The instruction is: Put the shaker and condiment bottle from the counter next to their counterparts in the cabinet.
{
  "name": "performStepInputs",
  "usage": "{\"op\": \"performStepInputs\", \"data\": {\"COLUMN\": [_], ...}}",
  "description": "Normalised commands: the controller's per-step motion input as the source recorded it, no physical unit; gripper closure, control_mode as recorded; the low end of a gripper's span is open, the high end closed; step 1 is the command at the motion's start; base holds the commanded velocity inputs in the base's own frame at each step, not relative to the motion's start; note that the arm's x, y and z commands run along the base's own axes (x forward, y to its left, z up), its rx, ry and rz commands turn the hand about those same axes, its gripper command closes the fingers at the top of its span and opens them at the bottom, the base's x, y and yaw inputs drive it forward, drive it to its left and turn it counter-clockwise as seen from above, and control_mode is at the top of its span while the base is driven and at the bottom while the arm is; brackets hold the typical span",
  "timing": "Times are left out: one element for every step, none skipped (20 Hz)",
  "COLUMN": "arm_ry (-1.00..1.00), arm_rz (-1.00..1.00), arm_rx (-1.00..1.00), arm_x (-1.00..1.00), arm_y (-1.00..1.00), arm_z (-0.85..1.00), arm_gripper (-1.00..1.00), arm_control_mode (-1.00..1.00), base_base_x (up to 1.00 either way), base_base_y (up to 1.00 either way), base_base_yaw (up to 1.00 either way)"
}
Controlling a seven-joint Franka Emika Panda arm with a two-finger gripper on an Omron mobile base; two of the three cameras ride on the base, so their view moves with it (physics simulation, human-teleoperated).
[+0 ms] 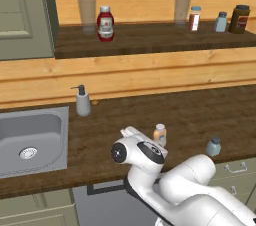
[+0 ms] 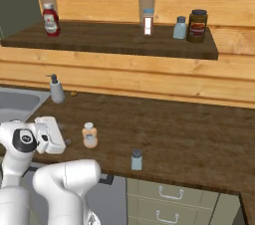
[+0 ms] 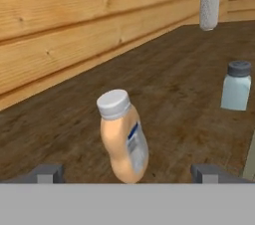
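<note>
Lined up on the condiment bottle [image 3: 124, 137], which stands on the counter [image 3: 189, 104] dead centre between the two dark fingertips [image 3: 47, 173]. Gripper [image 3: 128, 174] spread wide, jaws well apart, nothing clamped, evidently set to straddle the bottle for a side grasp. Bottle soft-shouldered, peach-orange plastic with a ribbed white cap and pale label, leaning in this rolled view. Shaker [image 3: 235, 85] at about 2 o'clock from it, well apart: pale teal, translucent, grey-capped. Counter dark, wood-grained, matte, backed by light pine planks. Up in the cabinet [image 2: 114, 40], red bottle [image 2: 49, 19] at the 9 o'clock end and light-blue shaker [image 2: 180, 27] toward 3 o'clock, with bare shelf beside each.
</note>
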Motion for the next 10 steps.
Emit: {"op": "performStepInputs", "data": {"arm_ry": [0.0, 0.0, 0.0, 0.0, 0.0, 0.0, 0.0, 0.0, 0.0, 0.0], "arm_rz": [0.0, 0.0, 0.0, 0.0, 0.0, 0.0, 0.0, 0.0, 0.0, 0.0], "arm_rx": [0.04, 0.05, 0.04, 0.05, 0.05, 0.06, 0.06, 0.06, 0.05, 0.04], "arm_x": [0.09, 0.12, 0.06, 0.05, 0.0, 0.04, 0.08, 0.15, 0.11, 0.15], "arm_y": [-0.31, -0.33, -0.32, -0.32, -0.34, -0.35, -0.36, -0.36, -0.36, -0.34], "arm_z": [-0.22, -0.21, -0.2, -0.17, -0.21, -0.2, -0.18, -0.17, -0.16, -0.17], "arm_gripper": [-1.0, -1.0, -1.0, -1.0, -1.0, -1.0, -1.0, -1.0, -1.0, -1.0], "arm_control_mode": [-1.0, -1.0, -1.0, -1.0, -1.0, -1.0, -1.0, -1.0, -1.0, -1.0], "base_base_x": [0.0, 0.0, 0.0, 0.0, 0.0, 0.0, 0.0, 0.0, 0.0, 0.0], "base_base_y": [0.0, 0.0, 0.0, 0.0, 0.0, 0.0, 0.0, 0.0, 0.0, 0.0], "base_base_yaw": [0.0, 0.0, 0.0, 0.0, 0.0, 0.0, 0.0, 0.0, 0.0, 0.0]}}
